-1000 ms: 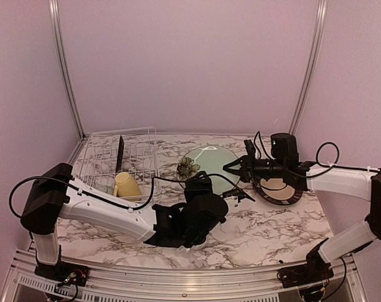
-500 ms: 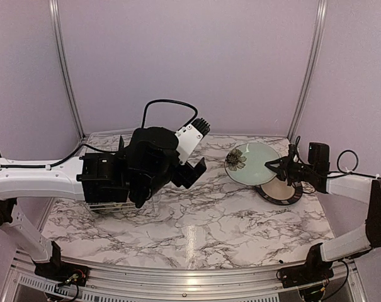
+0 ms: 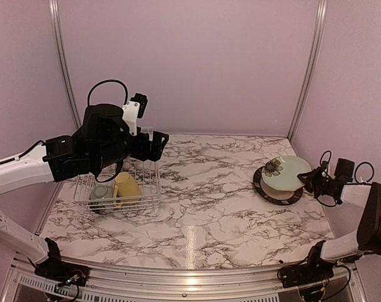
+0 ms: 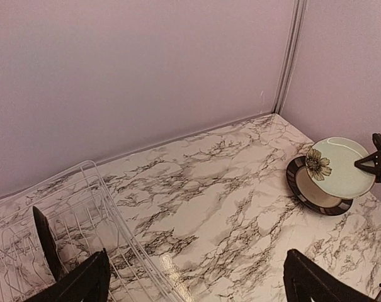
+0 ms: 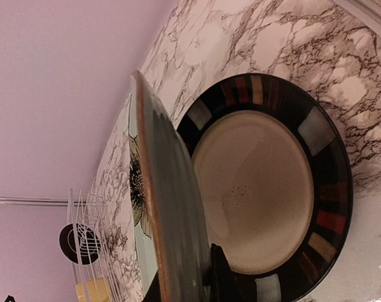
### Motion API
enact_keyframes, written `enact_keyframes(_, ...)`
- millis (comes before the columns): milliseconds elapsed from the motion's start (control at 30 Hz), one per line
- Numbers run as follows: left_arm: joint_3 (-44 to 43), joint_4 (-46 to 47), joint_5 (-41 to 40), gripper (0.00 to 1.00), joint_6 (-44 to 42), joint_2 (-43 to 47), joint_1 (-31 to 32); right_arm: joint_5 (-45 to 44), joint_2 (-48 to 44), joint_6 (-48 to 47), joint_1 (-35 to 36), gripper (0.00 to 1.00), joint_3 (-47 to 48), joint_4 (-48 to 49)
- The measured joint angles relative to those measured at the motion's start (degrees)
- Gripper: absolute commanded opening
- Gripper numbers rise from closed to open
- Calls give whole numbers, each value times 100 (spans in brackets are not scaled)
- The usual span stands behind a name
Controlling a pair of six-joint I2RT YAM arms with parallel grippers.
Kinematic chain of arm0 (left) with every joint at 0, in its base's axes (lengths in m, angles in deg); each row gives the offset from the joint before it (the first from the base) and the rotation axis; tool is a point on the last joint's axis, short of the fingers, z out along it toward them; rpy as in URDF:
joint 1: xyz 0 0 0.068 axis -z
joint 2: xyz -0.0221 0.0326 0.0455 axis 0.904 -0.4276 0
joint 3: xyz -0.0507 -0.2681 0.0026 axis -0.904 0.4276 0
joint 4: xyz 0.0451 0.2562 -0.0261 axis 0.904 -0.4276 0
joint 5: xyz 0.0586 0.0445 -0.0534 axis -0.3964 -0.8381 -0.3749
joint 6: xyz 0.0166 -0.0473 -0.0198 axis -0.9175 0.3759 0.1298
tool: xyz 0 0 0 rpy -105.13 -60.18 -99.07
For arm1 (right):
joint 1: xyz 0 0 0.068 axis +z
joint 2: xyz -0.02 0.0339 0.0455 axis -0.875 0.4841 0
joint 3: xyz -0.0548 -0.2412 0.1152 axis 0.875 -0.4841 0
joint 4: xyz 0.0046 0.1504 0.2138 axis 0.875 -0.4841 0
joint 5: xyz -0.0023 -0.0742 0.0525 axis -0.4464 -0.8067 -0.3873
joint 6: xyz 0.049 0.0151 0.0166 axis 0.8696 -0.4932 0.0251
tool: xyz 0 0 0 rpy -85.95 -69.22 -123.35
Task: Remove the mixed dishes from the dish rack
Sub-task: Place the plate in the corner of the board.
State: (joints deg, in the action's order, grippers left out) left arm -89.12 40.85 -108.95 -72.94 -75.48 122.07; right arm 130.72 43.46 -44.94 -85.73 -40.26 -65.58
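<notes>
The right pincer (image 3: 311, 181) grips a pale flower plate (image 3: 286, 171), tilted over a dark-rimmed plate (image 3: 266, 189) on the table (image 3: 209, 207). The left pincer (image 4: 196, 267) is wide open, empty, near the rack (image 3: 146, 179).

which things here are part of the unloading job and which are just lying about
Job: white wire dish rack; pale yellow handled mug, small pale-green bowl and dark upright plate inside it; pale flowered round plate gripped by the right tool; cream-centred dark-rimmed plate beneath it.
Lying about: nothing loose; only the marble-patterned table.
</notes>
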Motion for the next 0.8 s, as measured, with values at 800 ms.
enact_keyframes(800, 376, -409, 50, 99, 1244, 870, -514, 87, 1508, -603, -4, 12, 50, 455)
